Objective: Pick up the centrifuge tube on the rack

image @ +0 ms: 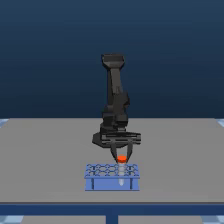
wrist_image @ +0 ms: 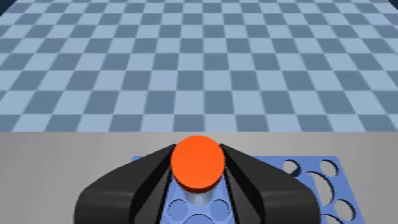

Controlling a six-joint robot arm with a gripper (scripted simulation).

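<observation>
You're looking at a plain grey table (image: 45,150) filling the lower half of the exterior view, dark blue backdrop above; wrist cam shows a blue checkered floor (wrist_image: 199,60) beyond the table edge. Low centre: light-blue rack (image: 112,177) w/ the centrifuge tube (image: 121,161), orange cap up, standing in a hole right of centre. Gripper (image: 121,158) sits over it, jaws clenched on the cap from both sides.

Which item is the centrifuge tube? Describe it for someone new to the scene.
On the grey table, find the low light-blue rack under the black arm. The centrifuge tube stands in a hole near its middle, between the tool fingers. Its orange-red cap is the only bright spot there.
</observation>
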